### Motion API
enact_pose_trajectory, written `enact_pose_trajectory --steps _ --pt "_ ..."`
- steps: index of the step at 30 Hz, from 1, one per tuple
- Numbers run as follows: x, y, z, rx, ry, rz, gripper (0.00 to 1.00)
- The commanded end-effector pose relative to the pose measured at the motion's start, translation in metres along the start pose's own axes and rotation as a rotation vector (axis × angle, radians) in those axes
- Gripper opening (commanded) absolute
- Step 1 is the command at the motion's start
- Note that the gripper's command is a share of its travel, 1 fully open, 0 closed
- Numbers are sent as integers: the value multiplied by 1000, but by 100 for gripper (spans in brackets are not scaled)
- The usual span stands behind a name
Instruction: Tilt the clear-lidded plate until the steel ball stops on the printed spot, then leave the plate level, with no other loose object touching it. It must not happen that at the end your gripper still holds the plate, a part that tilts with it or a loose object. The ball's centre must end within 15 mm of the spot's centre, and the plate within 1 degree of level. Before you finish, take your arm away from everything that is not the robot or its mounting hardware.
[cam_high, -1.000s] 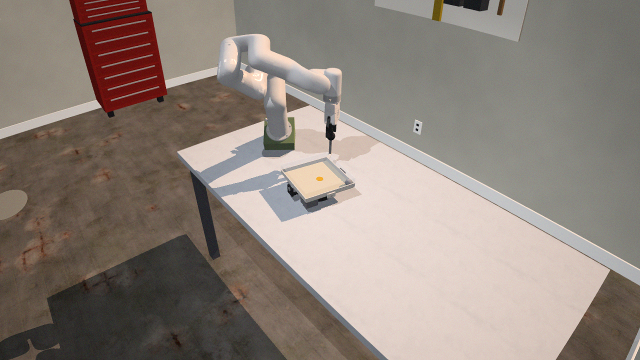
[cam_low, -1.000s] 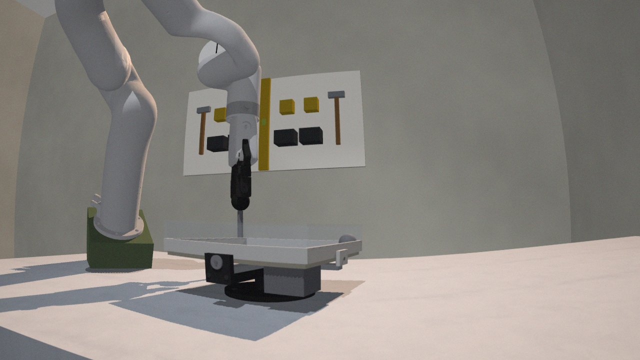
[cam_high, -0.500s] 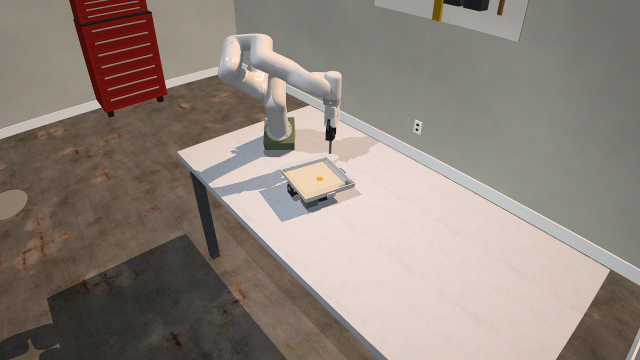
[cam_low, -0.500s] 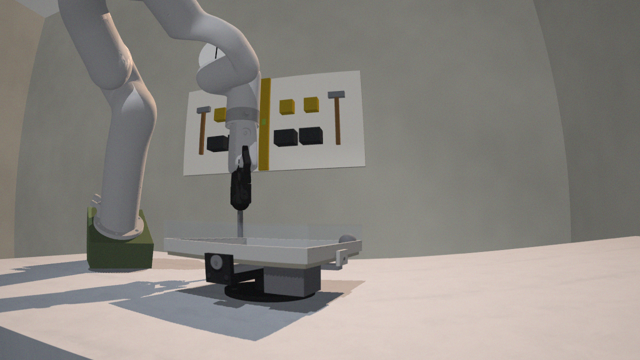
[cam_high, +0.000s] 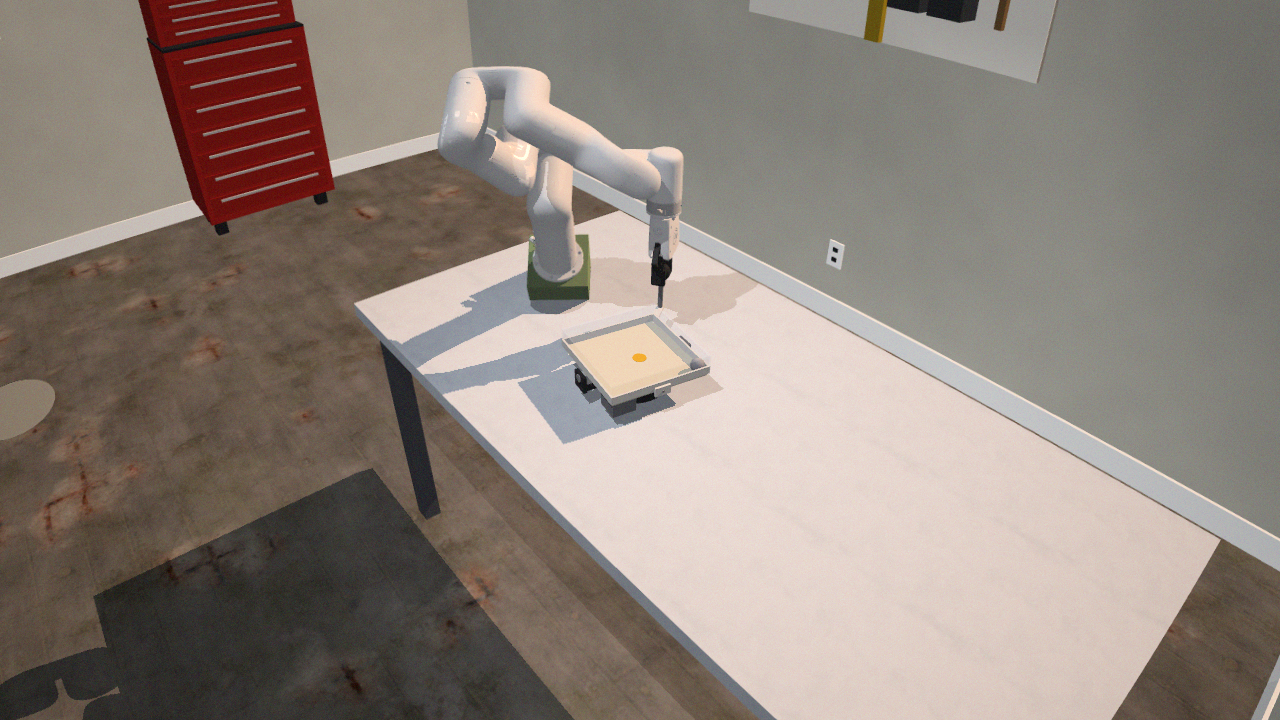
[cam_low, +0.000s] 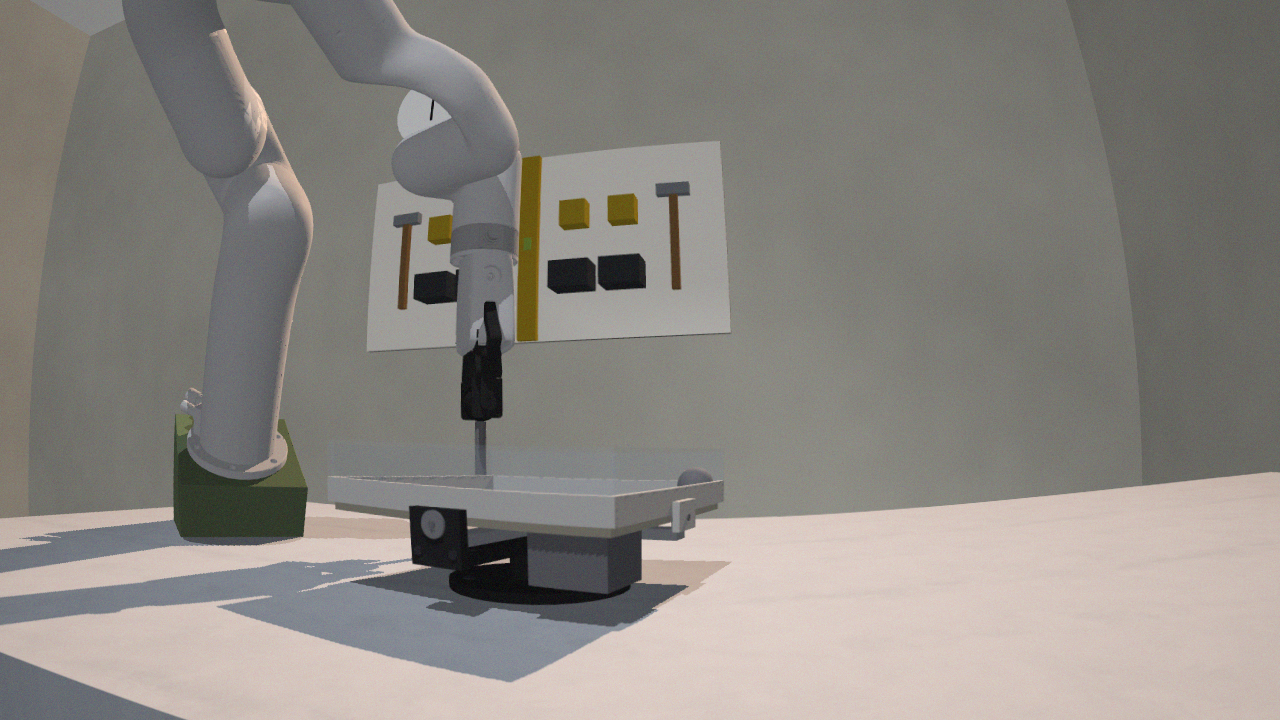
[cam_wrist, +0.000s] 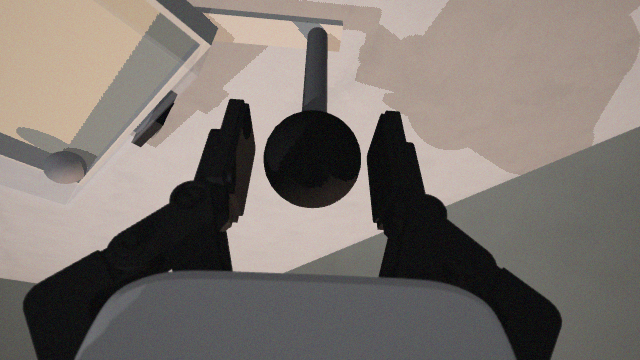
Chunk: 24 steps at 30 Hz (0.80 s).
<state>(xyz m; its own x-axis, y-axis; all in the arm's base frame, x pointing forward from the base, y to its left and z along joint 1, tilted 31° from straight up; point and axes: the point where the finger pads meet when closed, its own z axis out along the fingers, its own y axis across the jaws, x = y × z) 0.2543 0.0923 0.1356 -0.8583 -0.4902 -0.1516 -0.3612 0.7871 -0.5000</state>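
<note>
The clear-lidded plate (cam_high: 586, 369) (cam_low: 537, 508) (cam_wrist: 55, 65) stands on its pivot; I cannot tell its exact tilt. The steel ball (cam_high: 697, 363) (cam_low: 694, 477) (cam_wrist: 65, 166) rests in a corner of it, far from the orange spot (cam_high: 639, 357) near the middle. A dark round knob (cam_wrist: 312, 170) tops an upright grey stem (cam_high: 660, 296) (cam_low: 480, 447) (cam_wrist: 315, 70) at the plate's back corner. My gripper (cam_high: 660, 279) (cam_low: 481, 413) (cam_wrist: 313, 129) is open, its fingers on either side of the knob with a narrow gap at each side. In the exterior view the fingers hide the knob.
Under the plate are a grey block (cam_low: 581, 562) and a black bracket (cam_low: 438, 537). A small black part (cam_wrist: 155, 120) sticks out of the plate's side near my fingers. My arm's green base block (cam_high: 559, 288) (cam_low: 239, 510) stands behind the plate. The wall runs along the table's back edge.
</note>
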Motion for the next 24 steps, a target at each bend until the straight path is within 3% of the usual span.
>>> enact_pose_trajectory --steps 1,20,21,24 --pt "-1 0 1 -1 -3 1 61" --pt "-1 0 2 -1 -3 1 61" --pt "-1 0 2 -1 -3 1 0" --pt "-1 0 2 -1 -3 1 0"
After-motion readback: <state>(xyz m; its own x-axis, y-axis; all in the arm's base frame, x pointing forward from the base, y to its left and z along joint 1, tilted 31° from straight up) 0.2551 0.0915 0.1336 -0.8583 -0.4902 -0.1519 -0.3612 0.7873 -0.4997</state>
